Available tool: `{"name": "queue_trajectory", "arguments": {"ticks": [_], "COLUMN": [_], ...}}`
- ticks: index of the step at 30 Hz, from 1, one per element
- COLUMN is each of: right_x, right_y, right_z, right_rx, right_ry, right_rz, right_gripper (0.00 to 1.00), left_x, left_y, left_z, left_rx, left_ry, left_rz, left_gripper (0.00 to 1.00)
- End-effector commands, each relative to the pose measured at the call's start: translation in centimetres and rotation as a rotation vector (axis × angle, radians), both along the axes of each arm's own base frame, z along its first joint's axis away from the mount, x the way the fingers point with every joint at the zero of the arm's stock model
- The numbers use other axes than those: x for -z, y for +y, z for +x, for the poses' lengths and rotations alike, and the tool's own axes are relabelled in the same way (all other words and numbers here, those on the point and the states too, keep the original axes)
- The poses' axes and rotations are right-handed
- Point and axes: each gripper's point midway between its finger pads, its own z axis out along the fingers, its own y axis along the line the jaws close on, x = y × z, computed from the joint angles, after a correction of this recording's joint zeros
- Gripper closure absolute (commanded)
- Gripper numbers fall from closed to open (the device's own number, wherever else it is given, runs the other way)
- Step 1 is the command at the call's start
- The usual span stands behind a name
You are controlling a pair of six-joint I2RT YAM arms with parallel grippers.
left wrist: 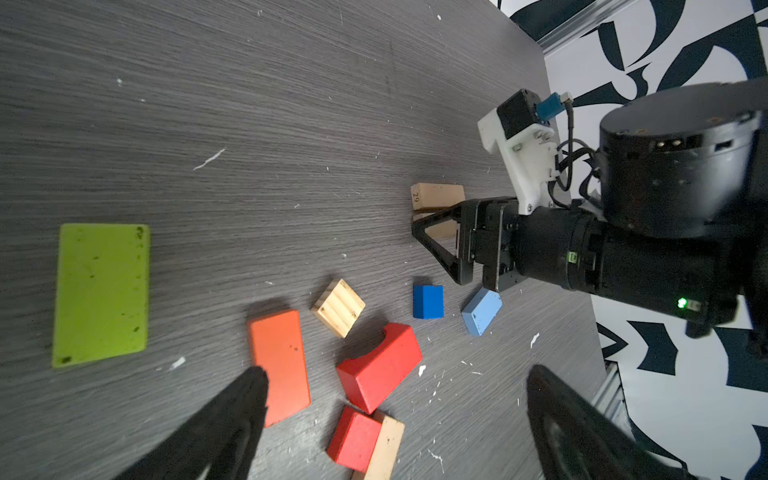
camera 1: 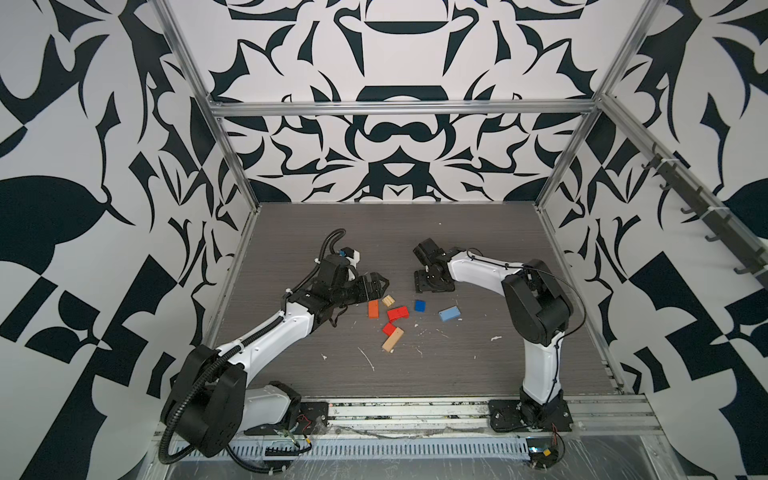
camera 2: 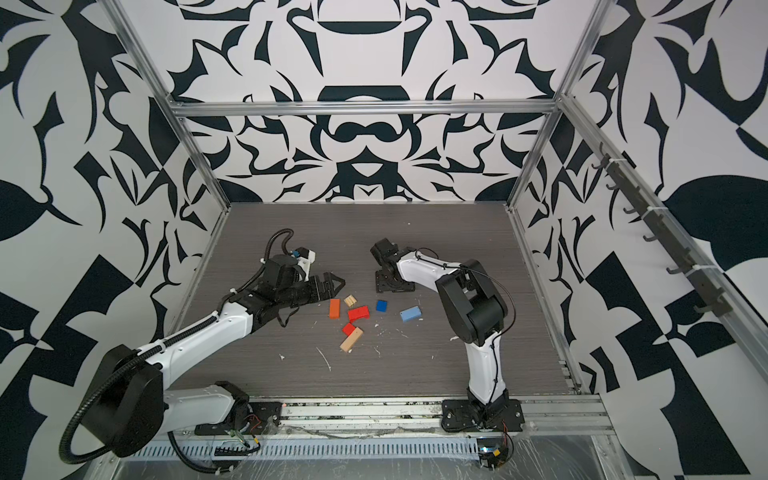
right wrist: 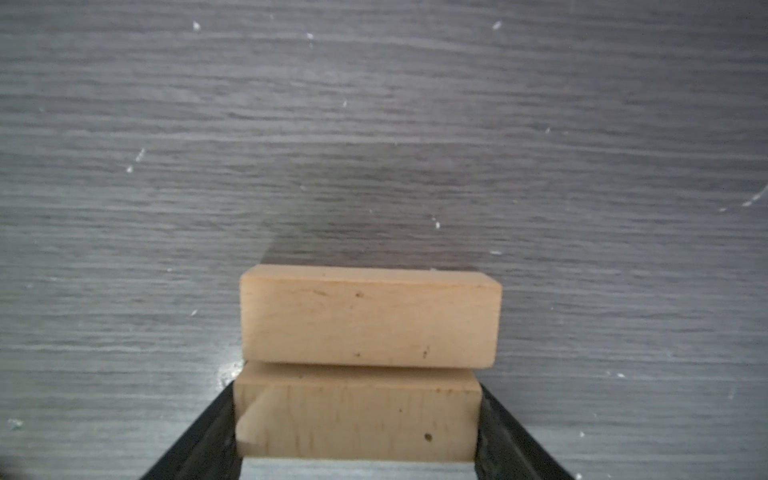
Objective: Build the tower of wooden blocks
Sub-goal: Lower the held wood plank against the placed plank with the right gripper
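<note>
My R gripper (right wrist: 357, 388) was pinching the held tan blk (right wrist: 357, 419) end to end, long axis running jaw to jaw. Straight ahead of it, parallel and close along one long face w/ only a thin seam btwn, lay the second tan blk (right wrist: 370, 318). Whether mine sat on the table or just above it, I couldn't tell. That pair was near the red arch blk (camera 1: 397, 312), beyond it on the R arm's side. My L gripper (camera 1: 380, 291) was spread wide & empty on the arch blk's other side, hovering by the orange blk (camera 1: 373, 309), so L was nearer the loose pieces. Those were the ridged tan square (camera 1: 388, 300), red cube (camera 1: 389, 328), tan oblong (camera 1: 393, 339), dark blue cube (camera 1: 420, 305) & light blue oblong (camera 1: 449, 313), all near the arch blk, plus a lime green slab (left wrist: 102, 295) farther off. No tower up yet, I judged. The table (camera 1: 457, 232) was dark grey woodgrain, flat, flecked w/ white chips, w/ plenty of bare top beyond the pair.
</note>
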Motion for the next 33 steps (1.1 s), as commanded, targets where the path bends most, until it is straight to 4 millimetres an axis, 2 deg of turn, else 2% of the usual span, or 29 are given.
{"name": "queue_trajectory", "arguments": {"ticks": [1,33], "right_x": [-0.79,-0.39], "right_y": [-0.1,-0.37], "right_z": [0.71,1.12], "right_rx": [0.01,0.049], "right_ry": [-0.022,-0.027], "right_rz": [-0.009,0.004], "right_gripper": [0.24,0.2], "left_x": [-0.82,-0.89], "left_y": [-0.13,0.18], "left_z": [0.26,-0.03], "left_rx": [0.001,-0.003], "left_ry": [-0.023,-0.025], "left_rz": [0.001,0.006], "left_gripper": [0.0,0.0]}}
